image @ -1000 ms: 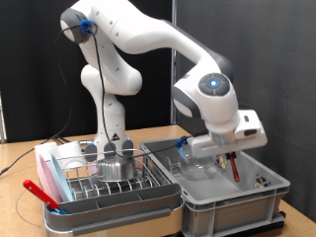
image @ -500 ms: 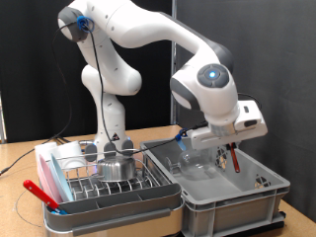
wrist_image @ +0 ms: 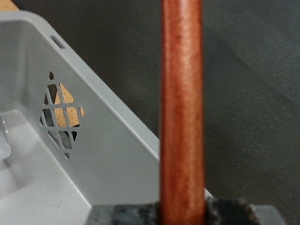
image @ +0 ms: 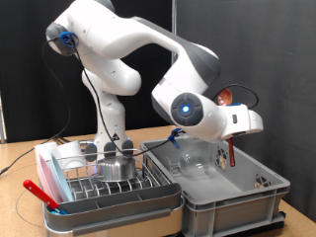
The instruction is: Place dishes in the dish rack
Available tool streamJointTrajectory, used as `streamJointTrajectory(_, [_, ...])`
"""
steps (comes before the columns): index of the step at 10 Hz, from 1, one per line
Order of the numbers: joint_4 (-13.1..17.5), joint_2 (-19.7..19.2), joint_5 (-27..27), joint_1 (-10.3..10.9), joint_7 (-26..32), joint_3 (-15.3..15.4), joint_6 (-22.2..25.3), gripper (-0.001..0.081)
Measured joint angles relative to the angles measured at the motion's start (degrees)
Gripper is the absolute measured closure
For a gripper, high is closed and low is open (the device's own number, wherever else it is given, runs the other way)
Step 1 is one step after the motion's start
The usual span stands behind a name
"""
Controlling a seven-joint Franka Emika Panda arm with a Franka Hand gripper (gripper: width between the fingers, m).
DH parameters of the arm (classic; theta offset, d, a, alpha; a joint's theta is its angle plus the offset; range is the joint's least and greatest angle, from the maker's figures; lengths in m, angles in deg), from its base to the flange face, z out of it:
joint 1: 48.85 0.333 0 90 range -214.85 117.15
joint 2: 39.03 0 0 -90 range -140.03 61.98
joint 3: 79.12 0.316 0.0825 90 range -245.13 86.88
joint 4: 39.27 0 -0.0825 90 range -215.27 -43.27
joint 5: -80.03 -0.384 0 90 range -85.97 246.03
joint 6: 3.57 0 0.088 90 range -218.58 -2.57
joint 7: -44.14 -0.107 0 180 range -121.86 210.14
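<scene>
My gripper (image: 230, 148) hangs over the large grey crate (image: 227, 202) at the exterior view's right and is shut on a reddish-brown utensil (image: 226, 98), whose rounded end sticks up above the hand. In the wrist view the utensil's handle (wrist_image: 181, 103) runs straight up from between the dark fingers (wrist_image: 122, 217). The dish rack (image: 104, 188), silver wire in a grey tray, stands at the exterior view's left with a shiny steel bowl (image: 117, 168) in it. A clear glass piece (image: 197, 163) lies in the crate. The light blue plate stands upright in the rack.
A red-handled utensil leans in the rack tray's near left corner. The arm's base (image: 109, 128) stands behind the rack. The crate's grey wall with diamond cut-outs (wrist_image: 61, 112) shows in the wrist view. A black curtain closes the back.
The arm has swung and turned the wrist, so the hand has risen a little over the crate and the utensil now stands with its rounded end above the hand.
</scene>
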Motion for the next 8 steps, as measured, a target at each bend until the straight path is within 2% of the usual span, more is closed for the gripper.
streamJointTrajectory(1, [1.1, -0.6, -0.1, -0.1, 0.0, 0.1, 1.5, 0.0706])
streamJointTrajectory(3, [0.8, -0.7, -1.7, -0.1, -1.6, -0.2, 0.6, 0.0706])
streamJointTrajectory(6, [1.3, -1.4, -13.1, -1.6, -6.3, -1.5, -7.6, 0.0706])
streamJointTrajectory(8, [3.5, -1.6, -15.8, -2.8, -8.8, -2.9, -6.5, 0.0706])
